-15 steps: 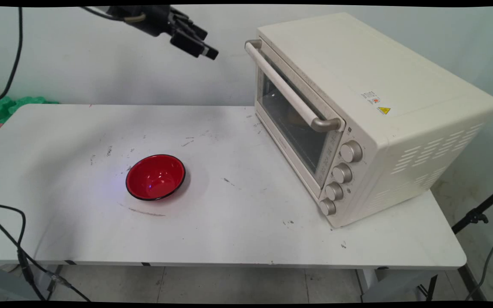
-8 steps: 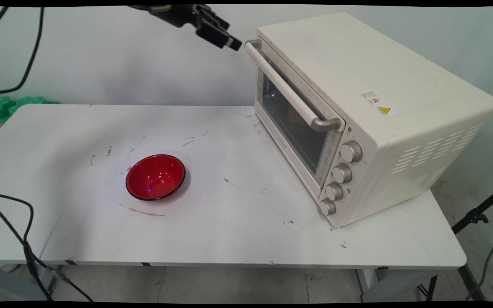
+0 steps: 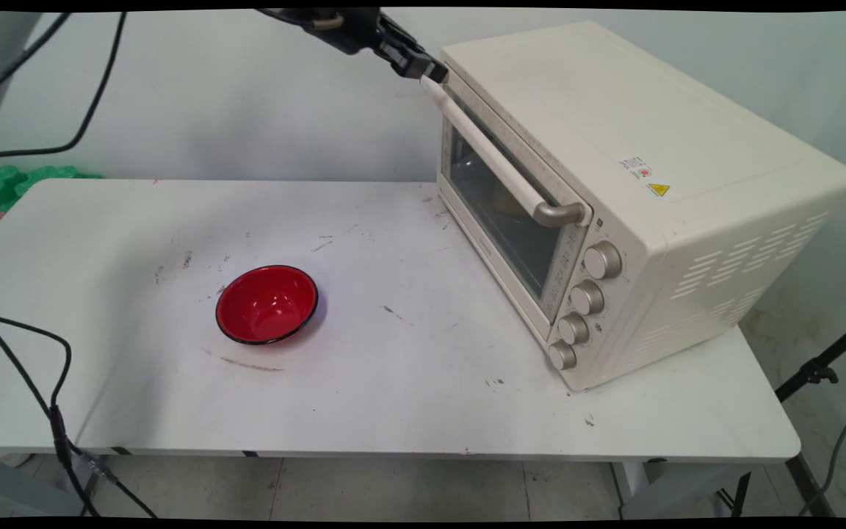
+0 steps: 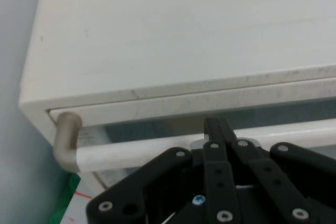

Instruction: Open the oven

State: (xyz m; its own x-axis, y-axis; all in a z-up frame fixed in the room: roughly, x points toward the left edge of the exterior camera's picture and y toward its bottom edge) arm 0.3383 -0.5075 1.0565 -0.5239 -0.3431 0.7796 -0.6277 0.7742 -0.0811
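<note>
A: While the arm hangs at the top, what's on the surface (image 3: 393, 397)?

B: 1 cream toaster oven (image 3: 614, 184) on the right side, its glass door shut, 1 bar handle (image 3: 493, 150) across the door's top, and 4 knobs (image 3: 586, 297) in a column at the door's near end. 1 red bowl (image 3: 266, 304) with a dark rim sits upright, left of centre, well apart from the oven.

A: And the gripper (image 3: 430, 71)?

B: It's at the far end of the handle, at the oven's upper front corner. From the hand view the fingers (image 4: 218, 129) look pressed together, holding nothing, with the tip lying on or just over the white bar; I cannot tell if it touches.

A: The arm's pose?

B: It enters from the upper left, raised high, the gripper angled down and to the right toward the oven. 2 black cables (image 3: 63, 110) droop from it at left.
</note>
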